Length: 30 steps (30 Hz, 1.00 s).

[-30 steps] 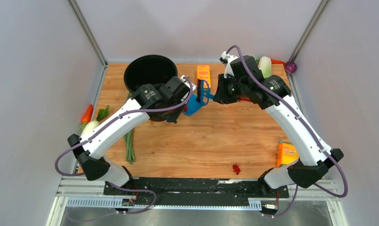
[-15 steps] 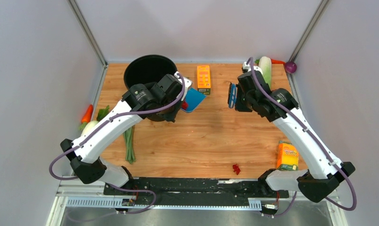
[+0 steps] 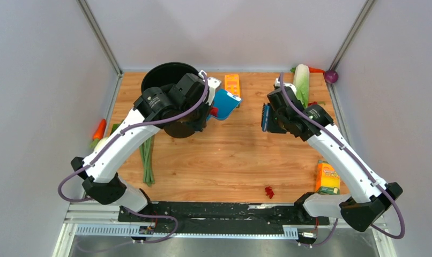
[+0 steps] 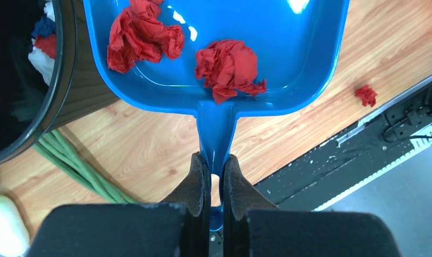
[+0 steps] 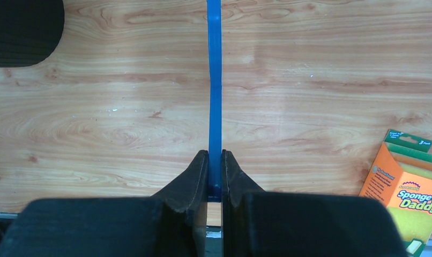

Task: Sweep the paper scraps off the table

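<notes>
Left claw (image 4: pixel 216 166) clamps the dustpan (image 4: pixel 289 64), paper scraps (image 4: pixel 227 67) aboard, beside the far-left bin (image 3: pixel 165 77); right claw (image 5: pixel 214 160) grips the brush (image 5: pixel 214 80). Tipping short of the rim would likely spill them onto the surface (image 3: pixel 230 155).

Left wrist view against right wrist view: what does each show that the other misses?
Only the left wrist view: the left gripper shut on the handle of a blue dustpan holding two red paper scraps, plus a loose scrap near the black rail. Only the right wrist view: the right gripper shut on a thin blue brush, and an orange sponge box. Both: the wooden table.
</notes>
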Available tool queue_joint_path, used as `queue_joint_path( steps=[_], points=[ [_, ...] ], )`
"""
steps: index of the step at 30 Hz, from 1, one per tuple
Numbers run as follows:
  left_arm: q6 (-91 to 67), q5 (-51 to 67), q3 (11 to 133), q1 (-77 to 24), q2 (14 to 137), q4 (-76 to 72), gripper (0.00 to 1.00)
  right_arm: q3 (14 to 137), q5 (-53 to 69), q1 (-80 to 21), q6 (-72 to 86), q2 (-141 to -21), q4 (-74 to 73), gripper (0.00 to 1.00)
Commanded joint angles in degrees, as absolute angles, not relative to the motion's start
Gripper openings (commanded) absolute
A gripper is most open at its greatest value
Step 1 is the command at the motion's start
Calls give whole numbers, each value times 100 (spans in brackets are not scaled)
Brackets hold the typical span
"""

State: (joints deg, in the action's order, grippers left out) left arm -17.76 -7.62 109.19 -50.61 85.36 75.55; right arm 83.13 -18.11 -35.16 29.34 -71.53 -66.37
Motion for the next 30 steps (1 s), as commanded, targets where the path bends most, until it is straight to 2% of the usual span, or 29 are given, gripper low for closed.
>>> queue_joint_path(
  steps=[1,9,15,21,30],
  points=[
    [-1890,-642,11407,-5080,8771,7682,0,8262,-1697,-3498,3050,-7031,-6451,0],
    [-2240,-387,11672,-4896,9018,7437,0,7911,-1231,-3498,3392,-6803,-6241,0],
    [-2575,368,11742,-4360,8982,7005,0,7524,-915,-3498,3472,-6565,-5845,0],
    [-2584,527,11909,-4043,9088,7031,0,7646,-861,-3498,3323,-6732,-5827,0],
    [-2882,1387,11348,-3455,8834,6295,0,7524,-844,-3498,3208,-6680,-5792,0]
  ],
)
